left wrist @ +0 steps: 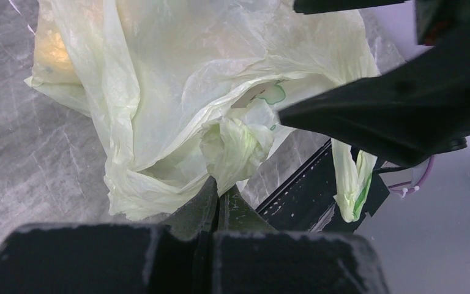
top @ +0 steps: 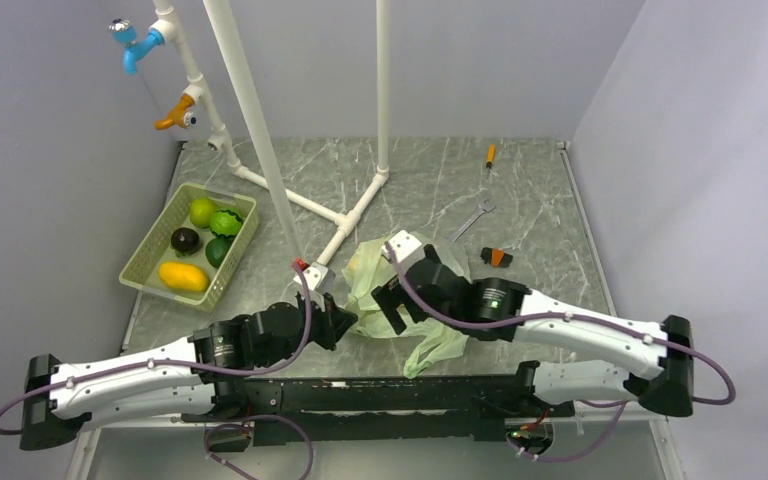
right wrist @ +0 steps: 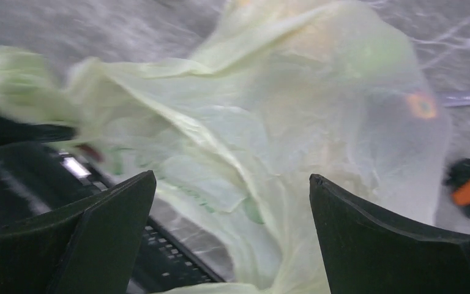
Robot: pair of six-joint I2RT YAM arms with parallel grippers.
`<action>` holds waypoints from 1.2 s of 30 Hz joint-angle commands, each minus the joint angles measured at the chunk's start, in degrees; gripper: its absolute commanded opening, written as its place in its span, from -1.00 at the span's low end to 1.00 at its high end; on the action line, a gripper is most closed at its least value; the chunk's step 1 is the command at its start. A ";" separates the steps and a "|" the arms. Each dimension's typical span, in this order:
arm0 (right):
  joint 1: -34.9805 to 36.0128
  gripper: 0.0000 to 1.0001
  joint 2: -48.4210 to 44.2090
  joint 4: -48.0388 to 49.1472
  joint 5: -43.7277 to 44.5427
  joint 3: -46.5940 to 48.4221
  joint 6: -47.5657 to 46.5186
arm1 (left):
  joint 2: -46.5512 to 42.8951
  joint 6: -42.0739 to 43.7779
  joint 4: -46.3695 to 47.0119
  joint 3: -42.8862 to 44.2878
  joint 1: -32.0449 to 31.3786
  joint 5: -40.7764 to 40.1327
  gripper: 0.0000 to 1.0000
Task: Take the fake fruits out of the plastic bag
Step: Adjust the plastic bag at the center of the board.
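though the plastic bag (left wrist: 177,79) hides its inside, left pincer (left wrist: 219,187) pinches it, right pincer (right wrist: 231,177) gapes.

Your overhead view is evenly lit and sharp, shadows soft on the desk (top: 520,200). Your right wrist view blurs across the plastic bag (right wrist: 269,122); the left wrist view is crisp.

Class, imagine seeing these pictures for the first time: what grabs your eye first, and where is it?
First comes the crumpled pale-green plastic bag at the near middle of the table, with the left gripper pinched shut on its edge and the right gripper open over it. Next is the slotted basket on the left, holding bright fake fruits.
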 commanded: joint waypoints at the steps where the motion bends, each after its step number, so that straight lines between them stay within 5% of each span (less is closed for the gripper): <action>1: 1.54 0.99 5.00 -3.58 14.16 1.74 -7.13 | -2.93 0.51 2.78 -1.02 0.14 -1.53 -1.00; 16: 1.58 0.94 12.06 9.16 28.30 -3.96 -6.70 | -9.54 0.80 2.00 -4.71 0.14 -0.62 -1.00; 24: -0.78 0.23 12.88 25.56 32.36 -7.92 -9.20 | -11.45 -0.08 0.95 -5.64 0.14 -0.32 -1.00; 29: -6.41 -0.92 13.95 34.11 30.40 -8.01 -9.41 | -11.24 -3.02 -3.27 -5.84 0.14 -1.11 -1.00; 36: -15.04 -1.00 12.86 41.11 21.44 -5.89 -10.66 | -6.14 -10.84 -7.98 -8.03 0.14 -0.03 -1.00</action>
